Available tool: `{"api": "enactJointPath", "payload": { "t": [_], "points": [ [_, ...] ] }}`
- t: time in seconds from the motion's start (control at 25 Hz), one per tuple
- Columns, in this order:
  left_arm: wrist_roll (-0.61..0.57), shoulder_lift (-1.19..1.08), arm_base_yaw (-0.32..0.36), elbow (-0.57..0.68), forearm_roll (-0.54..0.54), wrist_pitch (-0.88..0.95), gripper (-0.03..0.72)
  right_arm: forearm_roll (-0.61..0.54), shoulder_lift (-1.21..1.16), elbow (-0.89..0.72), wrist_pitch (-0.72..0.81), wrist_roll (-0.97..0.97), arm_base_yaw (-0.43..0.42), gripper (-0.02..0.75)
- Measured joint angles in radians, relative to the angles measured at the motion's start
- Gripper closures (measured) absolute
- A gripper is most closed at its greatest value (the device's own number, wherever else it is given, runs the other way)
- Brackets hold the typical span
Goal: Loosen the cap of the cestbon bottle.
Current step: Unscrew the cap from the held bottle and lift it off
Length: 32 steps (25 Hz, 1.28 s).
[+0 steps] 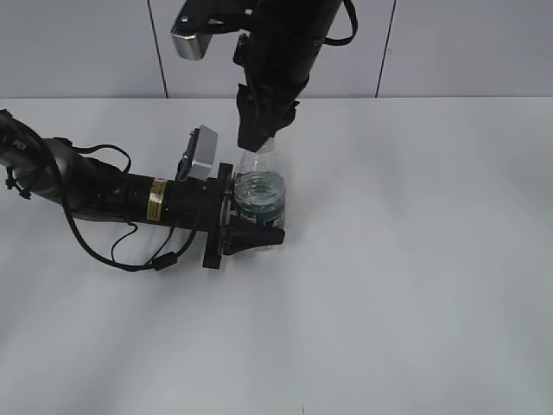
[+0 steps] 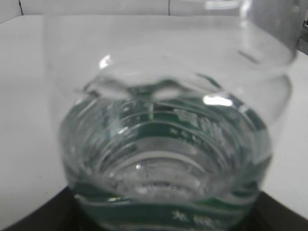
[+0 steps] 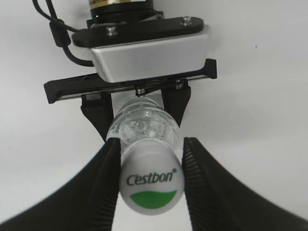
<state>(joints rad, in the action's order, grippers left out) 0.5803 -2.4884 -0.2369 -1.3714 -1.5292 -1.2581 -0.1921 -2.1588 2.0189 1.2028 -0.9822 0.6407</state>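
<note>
Cestbon bottle (image 1: 259, 194) upright mid-table, pinned by both claws.
L gripper (image 1: 251, 226) clamps the ribbed lower body; R gripper (image 3: 150, 166) pinches cap (image 3: 150, 185) from above. Thin plastic, part-full (light, prob. crushable, slick): hold low on ribs, twist at cap sides.

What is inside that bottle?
Clear water fills the lower part of the bottle; above it looks empty. The left gripper covers its base, so the very bottom stays hidden.
</note>
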Motion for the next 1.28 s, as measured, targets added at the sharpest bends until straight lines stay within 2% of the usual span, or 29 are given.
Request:
{"api": "enactJointPath", "payload": {
  "t": [0.28, 0.56, 1.28],
  "points": [
    [0.0, 0.0, 0.0, -0.001, -0.001, 0.001, 0.276, -0.002, 0.0, 0.0, 0.008, -0.235, 0.0, 0.437],
    [0.003, 0.0, 0.0, -0.001, -0.001, 0.001, 0.276, 0.016, 0.0, 0.0, 0.014, -0.384, 0.0, 0.437],
    [0.004, 0.0, 0.0, -0.001, 0.0, 0.002, 0.276, 0.016, 0.0, 0.0, 0.019, -0.402, 0.002, 0.429]
  ]
}}
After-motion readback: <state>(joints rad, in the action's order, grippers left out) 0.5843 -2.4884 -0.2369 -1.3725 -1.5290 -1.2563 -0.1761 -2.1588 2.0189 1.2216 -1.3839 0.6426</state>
